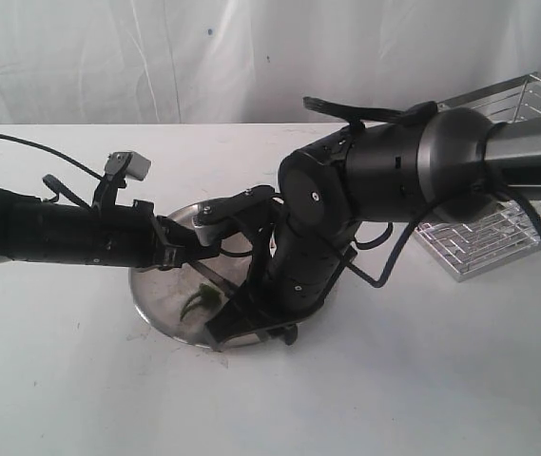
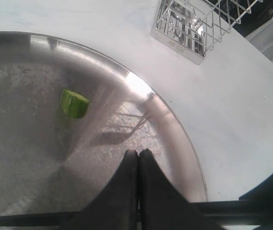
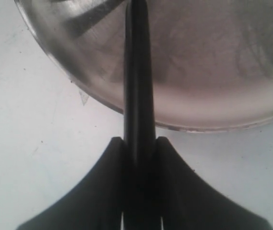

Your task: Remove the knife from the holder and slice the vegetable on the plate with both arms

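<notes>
Right tool (image 3: 139, 143) clamped on the knife (image 3: 137, 72) over the plate (image 3: 213, 115), left tool (image 2: 138, 155) closed on the knife too

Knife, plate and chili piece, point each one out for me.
knife (image 3: 138, 72), right wrist view, middle of the dark shaft
plate (image 2: 141, 88), left wrist view, shiny raised rim
chili piece (image 2: 74, 103), left wrist view, centre of the green chunk

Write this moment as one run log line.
right gripper: shut on knife over plate | left gripper: shut on knife | chili piece: on plate
</notes>
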`<state>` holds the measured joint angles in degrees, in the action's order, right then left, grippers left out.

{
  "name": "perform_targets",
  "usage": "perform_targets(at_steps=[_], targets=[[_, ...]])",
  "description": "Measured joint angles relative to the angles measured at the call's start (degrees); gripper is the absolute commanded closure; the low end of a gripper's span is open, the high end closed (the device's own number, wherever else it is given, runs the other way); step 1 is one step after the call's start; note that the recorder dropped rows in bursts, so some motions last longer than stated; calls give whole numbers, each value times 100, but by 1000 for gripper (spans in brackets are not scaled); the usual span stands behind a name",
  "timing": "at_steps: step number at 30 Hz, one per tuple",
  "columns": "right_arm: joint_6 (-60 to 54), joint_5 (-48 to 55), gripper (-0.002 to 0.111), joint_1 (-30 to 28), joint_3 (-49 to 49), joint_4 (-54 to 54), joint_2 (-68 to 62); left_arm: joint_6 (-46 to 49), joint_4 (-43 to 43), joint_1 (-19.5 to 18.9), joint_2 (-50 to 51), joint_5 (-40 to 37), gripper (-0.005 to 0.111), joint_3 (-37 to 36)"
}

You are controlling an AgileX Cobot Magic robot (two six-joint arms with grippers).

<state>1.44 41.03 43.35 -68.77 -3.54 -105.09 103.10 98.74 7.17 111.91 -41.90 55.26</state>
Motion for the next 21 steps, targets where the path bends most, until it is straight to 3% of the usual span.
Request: perform_targets(at_steps=[5,12,21], targets=[[325,-16,108,196,0,208,22,-12,0,0,0,0,107,0],[2831,183,108,923,0,1997,46,-12,0,0,0,0,107,0],[3173,290,108,1230,0,1995,15,-24,0,0,0,127,107,0]])
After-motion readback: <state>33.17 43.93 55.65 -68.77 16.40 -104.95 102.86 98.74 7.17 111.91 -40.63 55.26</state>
